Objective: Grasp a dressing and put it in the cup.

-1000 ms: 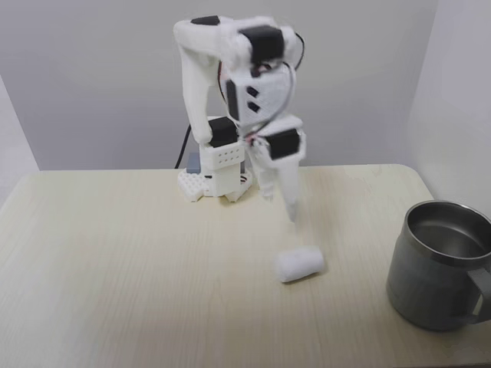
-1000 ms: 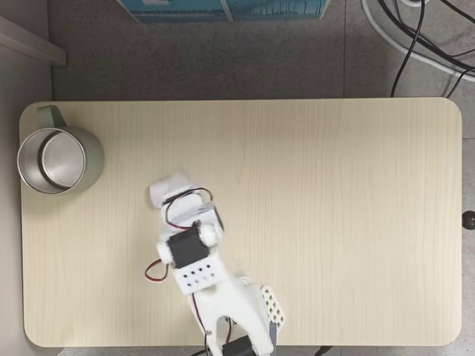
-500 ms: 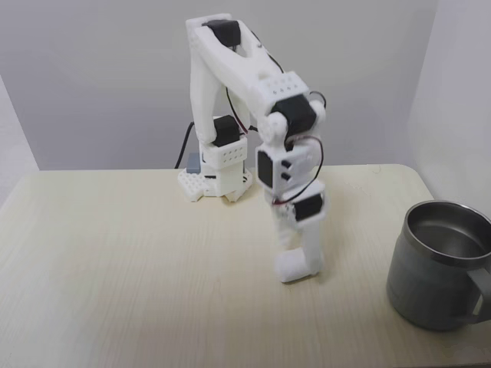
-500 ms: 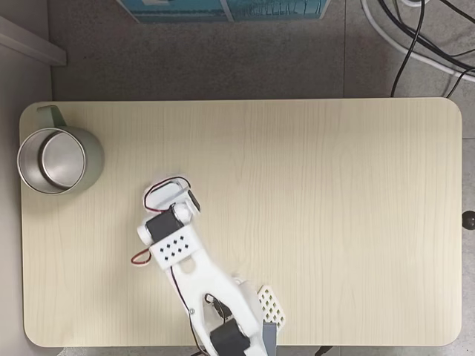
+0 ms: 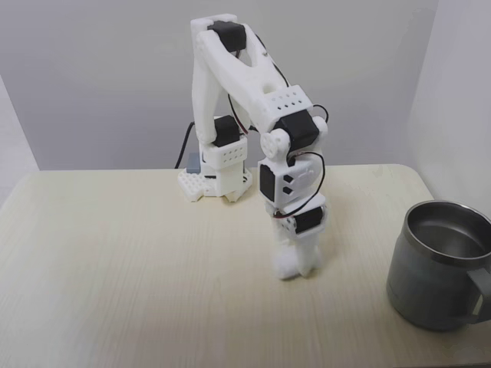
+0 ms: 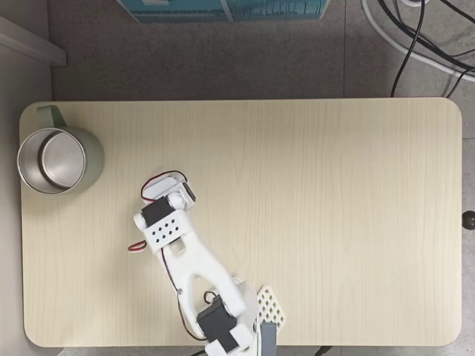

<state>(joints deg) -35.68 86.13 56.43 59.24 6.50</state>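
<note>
Since a second earlier, the arm had swung forward and down from its folded pose near the base, so that the pincer [image 5: 294, 264] stood tip-down on the worktop [image 5: 115, 268] over the spot where the dressing [image 5: 285, 266] had lain in the open. Half a second earlier it was already low over the roll; after that it shifted only slightly.

From the front fixed view, the dressing showed as a small white fuzzy lump at the foot of the pincer, on the pincer's left side as that view showed it, touching the white plastic and resting on the worktop. White on white made the edges hard to separate, so whether the pincer was clenched on the roll or merely straddling it could not be told. From the fixed view above, the wrist and its red and black wires covered the pincer [image 6: 165, 187], and the dressing could not be made out beneath them.

The cup [image 5: 439, 264] stood upright at the right of the front view, well apart from the dressing, its handle turned toward the lower right edge. Seen from above, the cup [image 6: 74, 167] sat at the worktop's [image 6: 334, 222] upper left corner, mouth open
</note>
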